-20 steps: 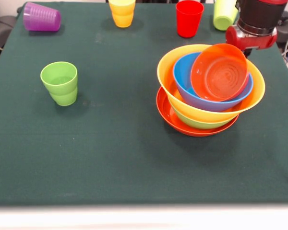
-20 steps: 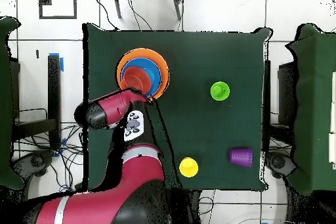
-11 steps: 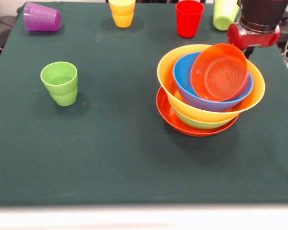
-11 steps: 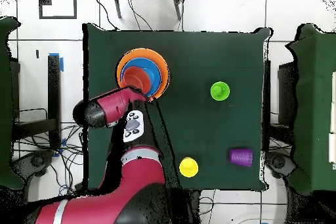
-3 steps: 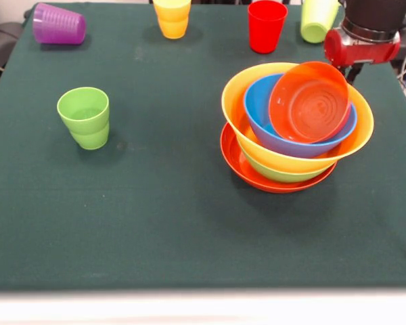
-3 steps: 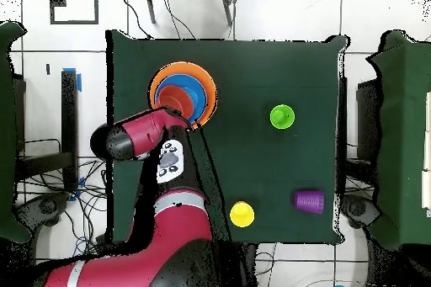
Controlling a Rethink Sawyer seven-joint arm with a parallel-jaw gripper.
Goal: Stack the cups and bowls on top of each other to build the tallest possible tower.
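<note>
Gripper (image 5: 354,68) behind the tower (image 5: 296,125), light green cup (image 5: 317,19) alongside.

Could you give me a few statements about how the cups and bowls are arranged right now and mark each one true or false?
1. The purple cup lies on its side. True.
2. The small orange bowl sits flat and level inside the blue bowl. False: it is tilted, leaning against the blue bowl's far side.
3. The red cup stands inside the bowl pile. False: it stands by itself on the table, apart from the pile.
4. The wide red-orange bowl is at the bottom of the pile. True.
5. A light green cup stands upright, away from the bowls. True.
</note>
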